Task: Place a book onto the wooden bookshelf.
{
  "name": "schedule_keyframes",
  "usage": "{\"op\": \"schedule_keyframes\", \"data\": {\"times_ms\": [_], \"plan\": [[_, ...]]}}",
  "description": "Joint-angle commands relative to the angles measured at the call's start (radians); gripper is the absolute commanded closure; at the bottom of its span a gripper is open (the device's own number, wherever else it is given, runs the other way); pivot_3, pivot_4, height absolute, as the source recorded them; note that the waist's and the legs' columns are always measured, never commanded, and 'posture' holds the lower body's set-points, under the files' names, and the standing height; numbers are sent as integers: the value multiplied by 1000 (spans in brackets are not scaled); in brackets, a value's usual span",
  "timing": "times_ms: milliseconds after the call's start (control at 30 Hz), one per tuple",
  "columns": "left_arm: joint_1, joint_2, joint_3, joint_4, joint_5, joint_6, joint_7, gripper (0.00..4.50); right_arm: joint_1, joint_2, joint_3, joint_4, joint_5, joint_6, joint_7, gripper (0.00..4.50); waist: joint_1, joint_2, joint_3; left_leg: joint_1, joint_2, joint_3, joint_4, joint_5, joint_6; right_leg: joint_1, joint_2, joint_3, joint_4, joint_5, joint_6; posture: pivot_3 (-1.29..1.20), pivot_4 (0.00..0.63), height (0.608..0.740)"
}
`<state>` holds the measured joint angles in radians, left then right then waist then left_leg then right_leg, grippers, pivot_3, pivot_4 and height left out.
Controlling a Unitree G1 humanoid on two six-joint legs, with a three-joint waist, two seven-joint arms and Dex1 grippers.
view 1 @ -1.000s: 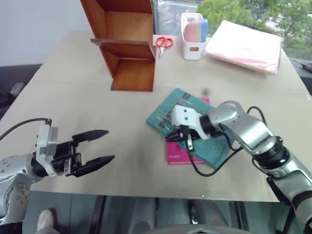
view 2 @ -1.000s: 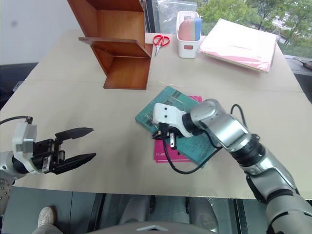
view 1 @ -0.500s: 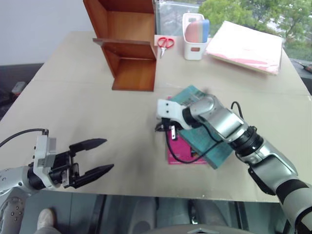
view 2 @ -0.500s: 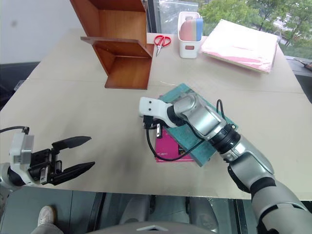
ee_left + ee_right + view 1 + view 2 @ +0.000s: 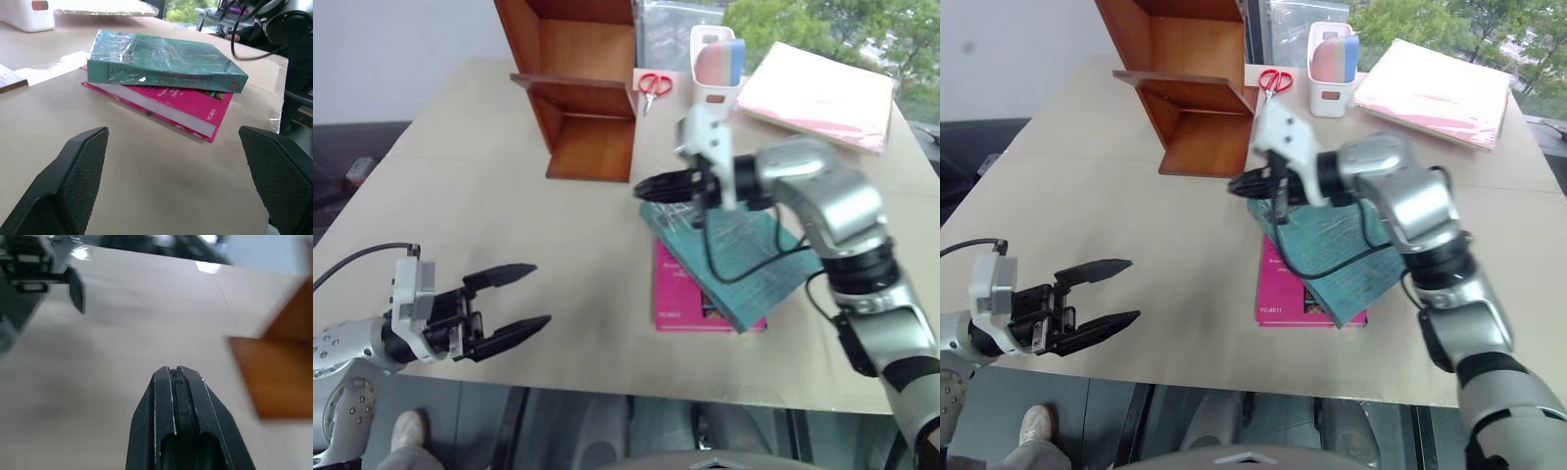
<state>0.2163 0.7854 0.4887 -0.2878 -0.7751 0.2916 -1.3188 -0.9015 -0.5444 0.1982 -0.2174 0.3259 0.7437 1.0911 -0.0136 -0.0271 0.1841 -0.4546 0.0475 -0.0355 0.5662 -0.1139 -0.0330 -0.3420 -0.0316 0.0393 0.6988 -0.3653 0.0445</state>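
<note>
While your right gripper [image 5: 644, 186] hangs pinched shut and empty above the table [image 5: 489, 196], the book [image 5: 744, 257] lies flat just beneath and beside it, untouched, atop a magenta book [image 5: 680, 294]. Your left gripper [image 5: 524, 299] is spread wide, well apart from it. Its wrist view shows the book's wrapped spine [image 5: 161, 73]; the head views show the wooden bookshelf [image 5: 582, 88] beyond

Office desk [image 5: 509, 196], scissors [image 5: 653, 86], pen holder [image 5: 713, 70], window greenery
</note>
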Motion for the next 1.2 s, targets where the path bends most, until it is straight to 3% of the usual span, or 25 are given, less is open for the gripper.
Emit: {"op": "schedule_keyframes", "data": {"times_ms": [33,167,267,367,633,1200], "plan": [[-33,2,-28,22,1,-14,-27,0,200,-246,-133,-153,8,55,41,4440,11,-1,-1,0,0,-1,0,0,0,0,0,-1,-1,0,0,0,150,740],[-92,4,-71,78,17,-25,-54,0,419,-448,-276,-128,-76,-3,-37,4440,-4,4,2,-1,-2,2,0,-1,2,0,-1,2,-1,0,0,0,150,740],[-133,1,-98,105,27,-30,-65,0,512,-497,-294,-80,-168,-97,-125,4440,-24,5,2,2,0,3,0,-1,2,1,1,4,-1,0,0,0,150,740],[-170,2,-123,119,27,-21,-73,0,572,-473,-319,-79,-176,-90,-188,4440,-34,5,2,2,1,4,0,-1,2,0,2,5,0,0,0,0,150,740],[-196,26,-140,129,22,-11,-121,0,688,-474,-320,-135,-135,-68,-177,4440,-27,5,2,1,0,4,0,-1,2,1,2,5,-1,0,0,0,150,740],[-182,38,-127,114,14,11,-132,0,669,-449,-261,-320,28,62,-162,4440,-27,5,2,1,0,3,0,-1,2,2,2,4,-1,0,0,0,150,740]]}}
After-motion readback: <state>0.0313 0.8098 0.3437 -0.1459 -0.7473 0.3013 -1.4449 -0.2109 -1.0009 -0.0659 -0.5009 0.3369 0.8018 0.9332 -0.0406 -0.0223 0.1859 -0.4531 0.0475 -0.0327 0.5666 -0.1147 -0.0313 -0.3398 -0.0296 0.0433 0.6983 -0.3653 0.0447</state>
